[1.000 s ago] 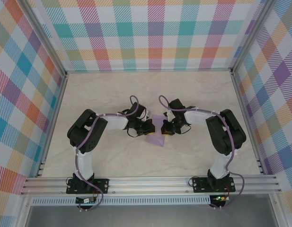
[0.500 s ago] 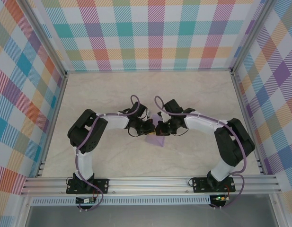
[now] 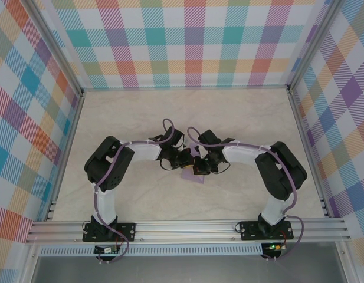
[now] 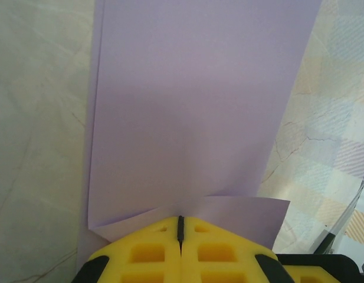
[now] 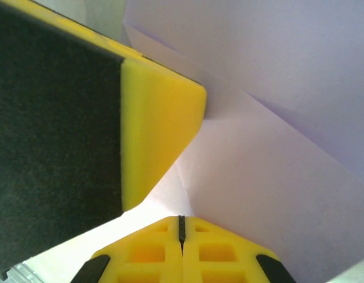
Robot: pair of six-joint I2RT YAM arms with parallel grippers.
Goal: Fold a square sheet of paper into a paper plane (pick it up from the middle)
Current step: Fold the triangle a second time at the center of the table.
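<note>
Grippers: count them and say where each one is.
2. The left gripper is at the middle of the table, shut on the edge of the lavender paper. The right gripper faces it, shut, tips against the same paper. None seems hidden.

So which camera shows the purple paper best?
The left wrist view: the paper shows broad and flat. The right wrist view gives a close-up of its folds; the top view a small, half-hidden patch.
</note>
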